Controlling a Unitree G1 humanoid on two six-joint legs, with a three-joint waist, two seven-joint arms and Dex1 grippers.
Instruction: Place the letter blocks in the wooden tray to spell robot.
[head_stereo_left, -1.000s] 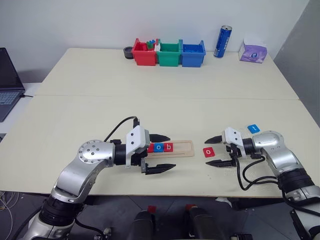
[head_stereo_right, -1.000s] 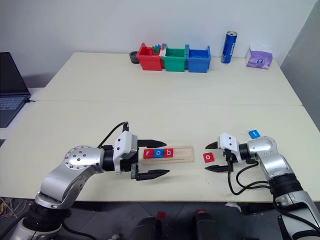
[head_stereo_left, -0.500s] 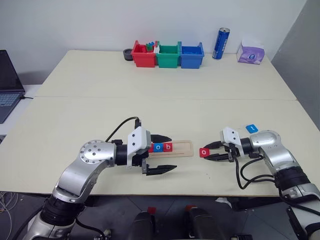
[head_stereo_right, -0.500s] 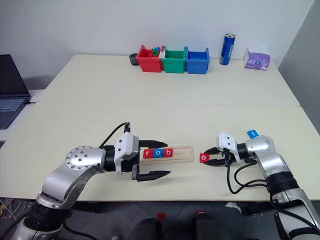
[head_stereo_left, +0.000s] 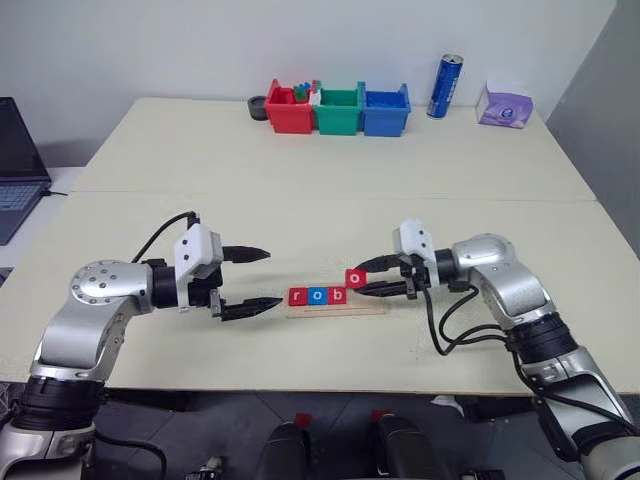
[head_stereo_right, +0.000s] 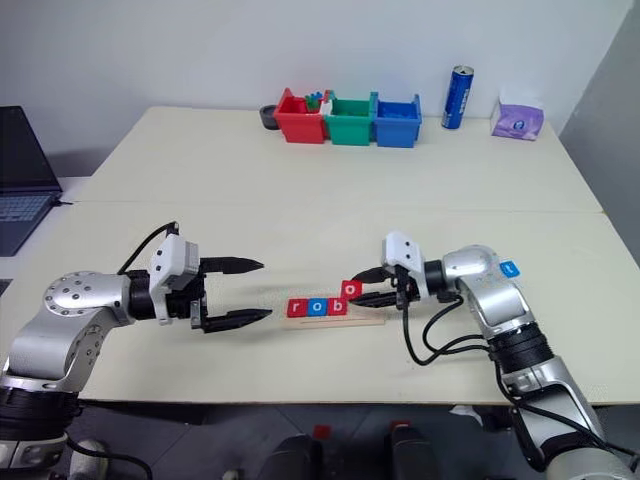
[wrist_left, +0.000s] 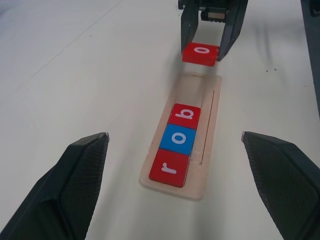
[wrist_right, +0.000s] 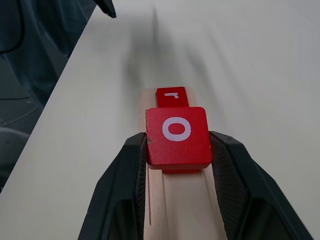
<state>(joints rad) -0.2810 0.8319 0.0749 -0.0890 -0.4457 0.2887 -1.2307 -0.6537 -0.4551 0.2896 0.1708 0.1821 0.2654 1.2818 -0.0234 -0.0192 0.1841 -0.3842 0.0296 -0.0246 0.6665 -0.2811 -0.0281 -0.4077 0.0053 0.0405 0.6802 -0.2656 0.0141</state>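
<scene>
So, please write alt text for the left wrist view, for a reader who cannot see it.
The right claw holds a red "o" block just above the free end of the wooden tray, where blocks r, o, b already sit in a row. The left claw's open fingers frame the foreground.

You have a pale wooden tray holding a red r block, a blue o block and a red b block, all with white letters. A second red o block sits between black fingers. A blue t block lies on the cream table.
</scene>
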